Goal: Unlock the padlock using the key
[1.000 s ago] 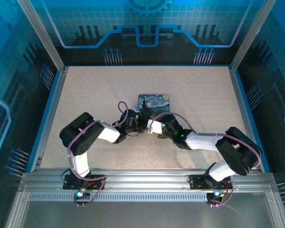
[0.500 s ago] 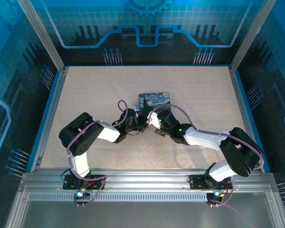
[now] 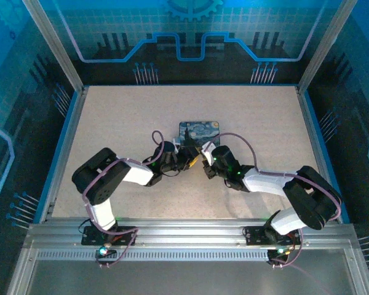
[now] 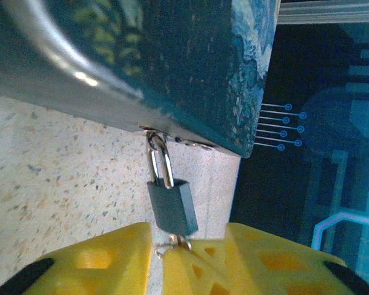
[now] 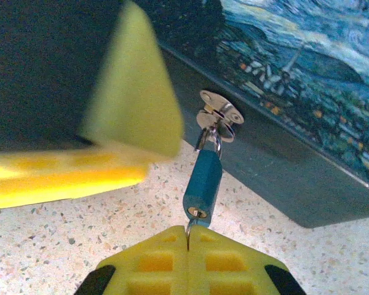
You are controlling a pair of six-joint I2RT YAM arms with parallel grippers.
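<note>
The small dark blue padlock (image 5: 203, 181) hangs by its silvery shackle (image 4: 160, 161) from the hasp (image 5: 218, 115) on the front of the starry-night tin (image 3: 199, 131). My right gripper (image 5: 188, 233) is shut on the key (image 5: 187, 226), a thin metal sliver whose tip meets the keyhole in the padlock's underside. In the left wrist view the padlock (image 4: 172, 206) sits just beyond my left gripper (image 4: 187, 236), which is open. Its yellow fingers (image 4: 98, 258) stand apart on either side, not touching the lock. A small wire ring (image 4: 162, 249) shows under the lock.
The tin's side wall (image 5: 277, 178) stands close behind the padlock. Both wrists crowd together at the tin's near edge (image 3: 195, 158). The left gripper's blurred yellow fingers (image 5: 132, 92) lie just left of the lock in the right wrist view. Speckled tabletop (image 3: 123, 117) spreads around.
The right wrist turned, staying close to its place at the padlock. The left arm's elbow drifted slightly left.
</note>
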